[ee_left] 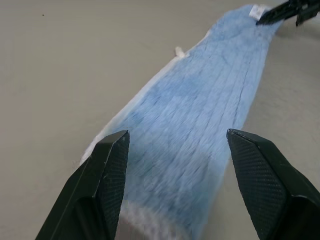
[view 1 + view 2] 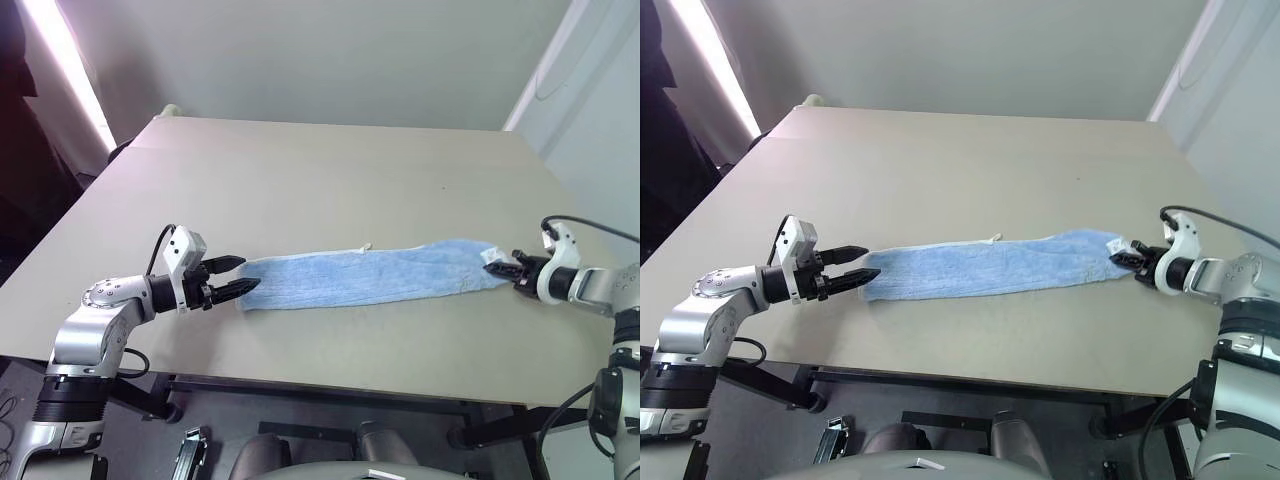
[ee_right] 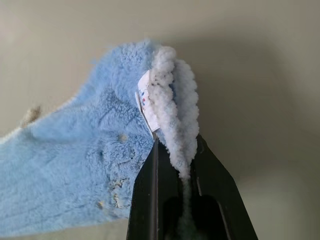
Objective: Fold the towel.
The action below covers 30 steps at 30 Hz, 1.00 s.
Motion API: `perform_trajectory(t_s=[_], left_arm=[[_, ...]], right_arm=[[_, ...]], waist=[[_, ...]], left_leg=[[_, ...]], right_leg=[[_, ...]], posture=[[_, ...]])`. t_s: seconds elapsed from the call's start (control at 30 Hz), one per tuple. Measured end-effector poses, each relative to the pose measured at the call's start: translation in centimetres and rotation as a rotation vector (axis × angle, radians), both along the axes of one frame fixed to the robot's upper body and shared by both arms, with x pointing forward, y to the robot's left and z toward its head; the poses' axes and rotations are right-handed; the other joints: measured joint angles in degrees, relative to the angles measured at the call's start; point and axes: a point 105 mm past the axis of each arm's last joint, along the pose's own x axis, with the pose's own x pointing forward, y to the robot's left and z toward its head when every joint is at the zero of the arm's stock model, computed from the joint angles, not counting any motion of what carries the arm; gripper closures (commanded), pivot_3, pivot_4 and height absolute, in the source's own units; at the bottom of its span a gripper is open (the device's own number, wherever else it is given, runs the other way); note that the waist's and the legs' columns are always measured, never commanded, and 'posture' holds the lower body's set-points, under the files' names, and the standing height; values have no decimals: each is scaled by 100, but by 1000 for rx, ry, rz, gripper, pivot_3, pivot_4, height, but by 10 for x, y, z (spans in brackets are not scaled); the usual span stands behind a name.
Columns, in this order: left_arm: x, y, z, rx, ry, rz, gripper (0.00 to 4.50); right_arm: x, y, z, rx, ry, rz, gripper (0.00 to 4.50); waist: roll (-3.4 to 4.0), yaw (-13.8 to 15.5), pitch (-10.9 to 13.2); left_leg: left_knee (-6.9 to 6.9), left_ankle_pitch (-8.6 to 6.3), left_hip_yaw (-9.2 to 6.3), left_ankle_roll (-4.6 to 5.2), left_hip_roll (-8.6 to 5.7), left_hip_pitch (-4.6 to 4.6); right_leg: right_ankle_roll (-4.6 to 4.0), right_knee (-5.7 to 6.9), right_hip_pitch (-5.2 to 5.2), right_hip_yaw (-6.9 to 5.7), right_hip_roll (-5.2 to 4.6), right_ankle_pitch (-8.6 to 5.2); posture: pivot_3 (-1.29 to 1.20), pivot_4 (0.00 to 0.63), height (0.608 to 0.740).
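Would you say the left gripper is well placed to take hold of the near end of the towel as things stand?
Probably yes. The left gripper is open, its fingers standing either side of the towel end, with nothing between them and the cloth. The right gripper is shut on the far end.

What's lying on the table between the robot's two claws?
The towel spans the whole stretch, as both eye views show. The right claw is shut on one end; the other end lies between the open fingers of the left claw.
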Motion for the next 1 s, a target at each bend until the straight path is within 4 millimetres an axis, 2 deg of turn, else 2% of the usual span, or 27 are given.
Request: perform_trajectory(t_s=[0.07,0.13,0.2,0.3,0.47,0.67,0.77,0.9,1.0], left_arm=[[1,-1,1,-4,-4,-1,1220],[3,-3,4,-8,-13,-4,1220],[3,-3,4,-11,-15,-5,1220],[3,-3,3,-11,-11,-3,1220],[3,-1,3,-6,-9,-1,1220],[3,-1,3,-3,-9,1,1220],[4,0,3,-1,-7,4,1220],[7,-1,4,-1,-9,4,1220],[8,-3,3,4,-6,-3,1220]], right_arm=[[6,20,28,-73,-110,154,4464],[7,48,50,-121,-207,309,4464],[1,72,59,-148,-260,436,4464],[-9,95,51,-178,-260,549,4464],[-28,147,41,-191,-285,754,4464],[-40,187,29,-165,-275,875,4464],[-41,200,20,-164,-260,901,4464],[-38,230,0,-169,-235,937,4464],[-32,238,-11,-187,-208,915,4464]], waist=[[29,-30,8],[30,-37,7],[30,-24,6],[29,21,6],[29,94,6],[26,109,5],[26,104,5],[25,89,4],[25,99,4]], left_leg=[[1,0,0,0,4,-8],[1,0,-5,0,7,-9],[1,0,-10,0,10,-11],[10,0,-9,0,7,-21],[16,1,-6,0,6,-24],[17,2,-6,-2,4,-24],[18,2,-6,-3,1,-24],[20,7,-6,-12,-4,-22],[22,11,-7,-18,-8,-22]], right_leg=[[1,8,-13,2,2,1],[1,12,-15,0,11,1],[1,13,-15,-4,11,0],[2,13,-20,-4,-1,1],[5,15,-22,-3,-3,3],[4,18,-23,-4,-2,3],[4,19,-23,-4,-2,3],[3,37,-30,-4,3,3],[3,49,-34,-4,0,3]], posture=[[0,0,716],[0,0,716],[0,0,716],[0,0,716],[0,0,716],[0,0,716],[0,0,716],[0,0,716],[0,0,716]])
